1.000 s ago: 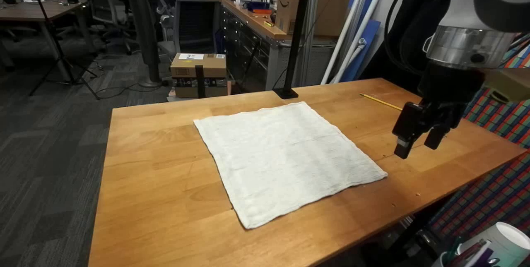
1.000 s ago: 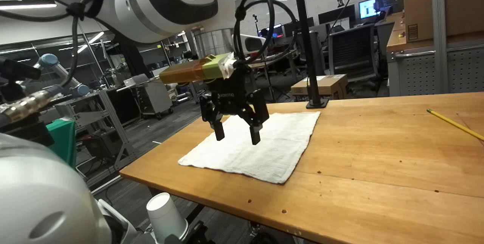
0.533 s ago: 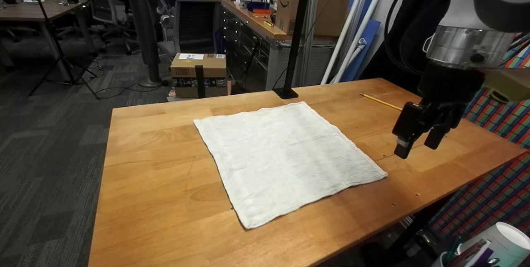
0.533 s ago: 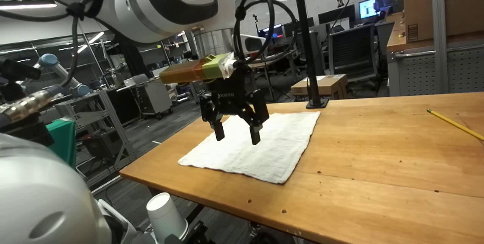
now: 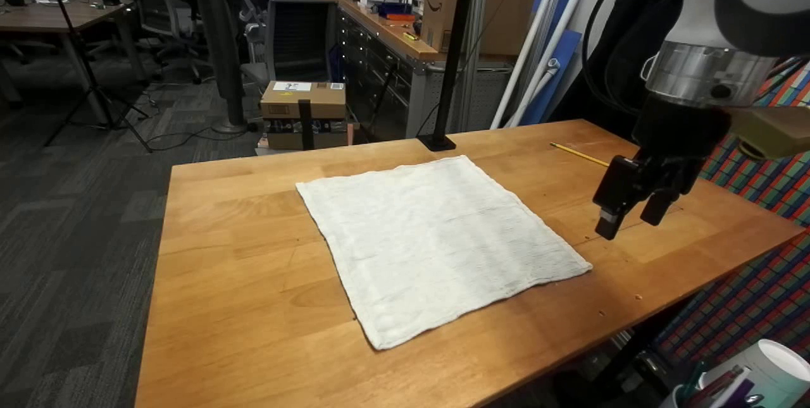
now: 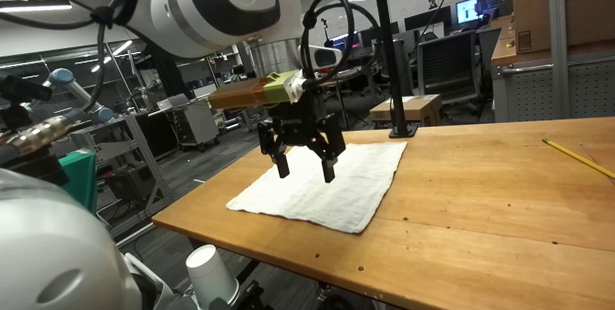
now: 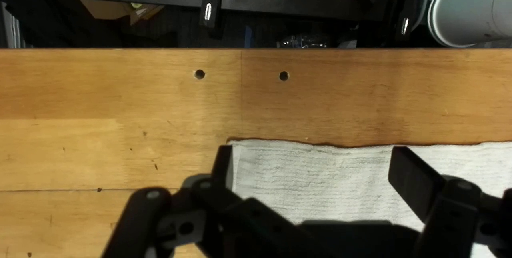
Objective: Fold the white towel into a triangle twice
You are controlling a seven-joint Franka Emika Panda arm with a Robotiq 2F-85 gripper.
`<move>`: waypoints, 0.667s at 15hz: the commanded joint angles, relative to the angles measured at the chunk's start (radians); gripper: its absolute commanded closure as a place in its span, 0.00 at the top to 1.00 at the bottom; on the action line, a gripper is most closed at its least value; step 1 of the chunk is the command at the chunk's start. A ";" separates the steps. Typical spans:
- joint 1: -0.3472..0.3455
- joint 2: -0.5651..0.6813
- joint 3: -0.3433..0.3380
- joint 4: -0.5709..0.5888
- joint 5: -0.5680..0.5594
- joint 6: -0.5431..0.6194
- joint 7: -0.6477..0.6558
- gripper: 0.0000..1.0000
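A: Status, go.
B: Gripper [image 6: 307, 177] raised off the surface [image 5: 240, 281], fingertips [image 6: 329, 171] spread wide, nothing between them. Touching nothing, far as I can see.
A: Which way's the target?
B: Down. White towel [image 5: 436, 250] lies on the surface, below the gripper. In the wrist view its corner shows at one fingertip, not midway between the two. That's the corner toward the surface's robot-side edge, on the yellow pencil [image 6: 579, 157] side. Coming move turns on it, I'd say: shift sideways a touch, drop, pinch that corner, carry it along the diagonal.
A: Directly overhead?
B: Can't tell, height muddles it.
A: Long axis, nearer arm?
B: No long axis, roughly square. Single arm [image 6: 202, 26], nothing to choose.
A: Placement otherwise?
B: Between the robot-side edge and the opposite edge, where the black post [image 6: 389, 60] stands. One hem runs nearly parallel to the robot-side edge, strip of bare wood between.
A: Looks?
B: Off-white, thin, spread flat, faint ribbed weave, slightly wavy hems, few soft wrinkles. No fold visible, so likely zero of two triangles done. Should handle limp; a shallow pinch might slip off.
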 commanded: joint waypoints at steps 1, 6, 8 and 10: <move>0.000 0.026 -0.025 0.001 -0.012 0.081 -0.058 1.00; -0.008 0.094 -0.075 0.002 -0.037 0.167 -0.176 1.00; -0.009 0.129 -0.094 0.001 -0.053 0.202 -0.221 1.00; -0.003 0.167 -0.108 0.001 -0.058 0.243 -0.260 1.00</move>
